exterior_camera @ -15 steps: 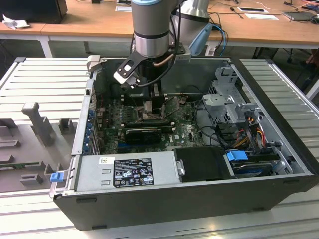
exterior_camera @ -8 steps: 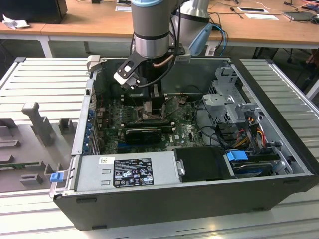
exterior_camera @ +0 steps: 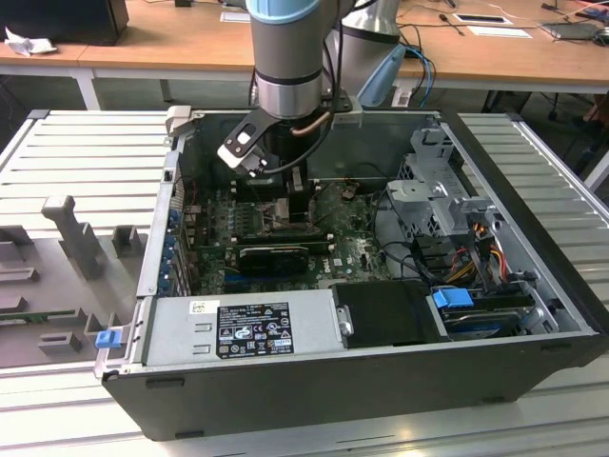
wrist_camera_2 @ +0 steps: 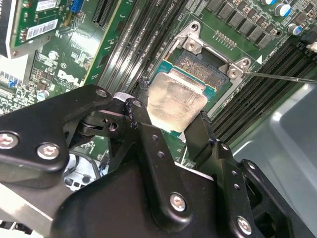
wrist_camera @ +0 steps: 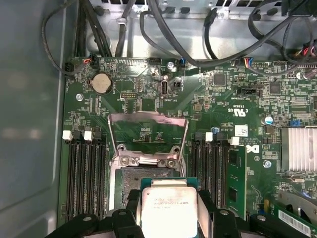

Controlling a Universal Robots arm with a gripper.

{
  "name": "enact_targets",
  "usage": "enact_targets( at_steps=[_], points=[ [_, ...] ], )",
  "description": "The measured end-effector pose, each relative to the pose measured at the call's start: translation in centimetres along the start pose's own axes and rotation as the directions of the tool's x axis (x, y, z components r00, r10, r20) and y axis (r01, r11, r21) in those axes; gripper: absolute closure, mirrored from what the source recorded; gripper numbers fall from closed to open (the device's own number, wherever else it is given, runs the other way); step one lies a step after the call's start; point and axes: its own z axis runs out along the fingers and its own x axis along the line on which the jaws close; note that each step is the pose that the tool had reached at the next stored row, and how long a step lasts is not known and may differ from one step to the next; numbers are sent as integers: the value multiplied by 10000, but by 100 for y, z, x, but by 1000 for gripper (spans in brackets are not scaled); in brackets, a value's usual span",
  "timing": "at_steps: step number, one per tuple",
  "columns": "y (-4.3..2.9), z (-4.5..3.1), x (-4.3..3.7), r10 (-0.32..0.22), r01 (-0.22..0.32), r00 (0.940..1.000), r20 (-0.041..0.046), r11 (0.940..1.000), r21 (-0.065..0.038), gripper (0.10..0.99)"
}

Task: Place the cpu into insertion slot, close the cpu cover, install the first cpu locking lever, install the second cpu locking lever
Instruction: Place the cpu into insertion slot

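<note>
- Gripper (wrist_camera_2: 171,116) is found down inside an opened desktop computer case (exterior_camera: 362,386), carried on the arm (exterior_camera: 285,57) and set over the green motherboard (exterior_camera: 354,249).
- In both wrist views, the black fingers (wrist_camera_2: 148,134) are seen clamped on two opposite edges of the cpu (wrist_camera: 168,213). The chip is held between the fingertips with its silver-grey top facing up. A green rim is visible along the edge farthest from the gripper body.
- The cpu is held over the nearer part of the insertion slot (wrist_camera: 138,173). The slot's dark contact field is left uncovered just ahead of the fingertips. The chip is not seated square in the slot, and whether its underside touches the slot cannot be told.
- The cpu cover (wrist_camera: 148,117) is noted open. It is swung back on its hinge and lies beyond the slot, ahead of the gripper, with bare board showing through its square window.
- A thin locking lever (wrist_camera_2: 277,77) is seen released, running away from one hinge corner of the slot, off to one side of the fingers.
- Banks of black memory slots (wrist_camera: 84,183) are noted on either side of the gripper, running alongside the insertion slot.
- A coin cell (wrist_camera: 101,83) is seen farther ahead, past the open cover.
- A finned heatsink (wrist_camera: 299,148) is set well off to one side of the gripper.
- In the exterior view, the power supply (exterior_camera: 243,328) is noted well apart from the gripper, against the case wall nearest the camera.
</note>
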Motion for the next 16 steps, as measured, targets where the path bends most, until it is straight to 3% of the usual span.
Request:
enact_targets(
  at_steps=[6,8,16],
  points=[
    [-3,54,33,143,-143,9999,10,9999,-2,549],
    [-28,119,62,148,-148,9999,-14,9999,-3,549],
    [-41,216,135,393,-393,9992,8,9992,-7,549]
  ],
)
